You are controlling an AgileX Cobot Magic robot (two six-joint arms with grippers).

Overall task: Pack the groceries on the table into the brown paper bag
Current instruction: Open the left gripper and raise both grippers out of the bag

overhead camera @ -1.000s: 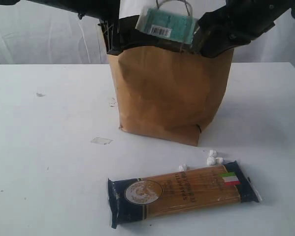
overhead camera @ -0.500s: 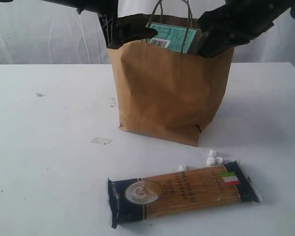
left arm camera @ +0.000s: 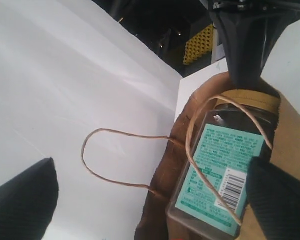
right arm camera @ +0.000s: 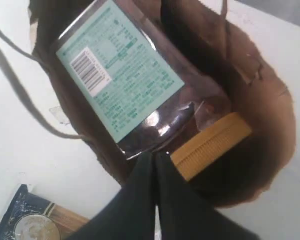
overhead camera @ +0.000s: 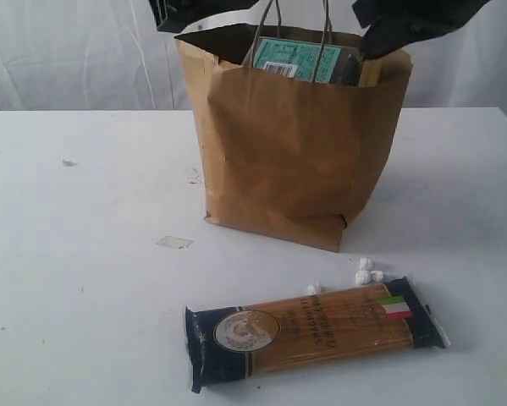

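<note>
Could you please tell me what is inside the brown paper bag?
A gold-lidded clear jar with a teal label lies tilted at the bag's mouth; anything beneath is hidden.

- The long navy-ended spaghetti pack (overhead camera: 315,334) is showing crosswise lettering that appears to be reading "SPAGHETTI"; the smaller lines beside it are coming out too blurred to read.
- An Italian flag mark (overhead camera: 394,307), green, white and red, is sitting by one navy end of that pack, and a round gold emblem (overhead camera: 246,330) by the other.
- The gold-lidded jar (right arm camera: 160,122) is carrying a teal label (right arm camera: 120,82) with a barcode (right arm camera: 88,70); its fine print and digits are proving too small to read.
</note>
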